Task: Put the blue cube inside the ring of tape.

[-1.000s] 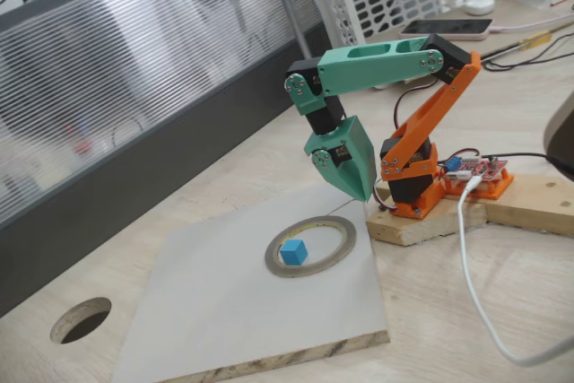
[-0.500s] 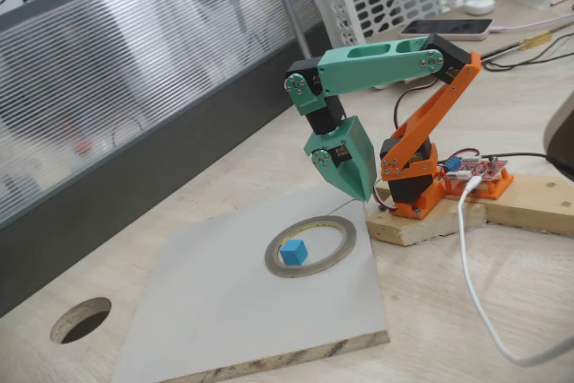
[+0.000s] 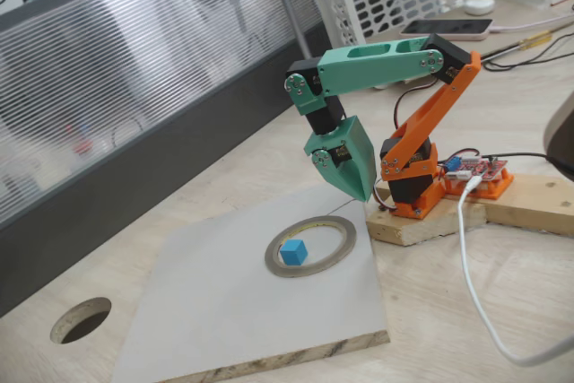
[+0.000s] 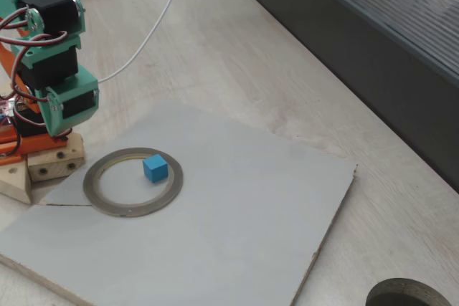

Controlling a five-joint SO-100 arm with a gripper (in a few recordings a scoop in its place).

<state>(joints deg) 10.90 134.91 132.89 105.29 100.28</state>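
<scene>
Both fixed views show the blue cube point(image 3: 293, 251) lying flat on the grey board point(image 3: 224, 311) inside the ring of tape point(image 3: 310, 246), so the task looks done, while the gripper point(image 3: 357, 193), empty with its jaws closed, hangs apart beside the ring.

One blue cube point(image 3: 293, 252) point(image 4: 155, 168), one ring of tape point(image 3: 310, 246) point(image 4: 133, 181), one grey board point(image 3: 224, 311) point(image 4: 215, 227), one round hole point(image 3: 81, 319) point(image 4: 407, 294) in the worktop point(image 3: 448, 311), one hand point(image 3: 360, 191).
</scene>
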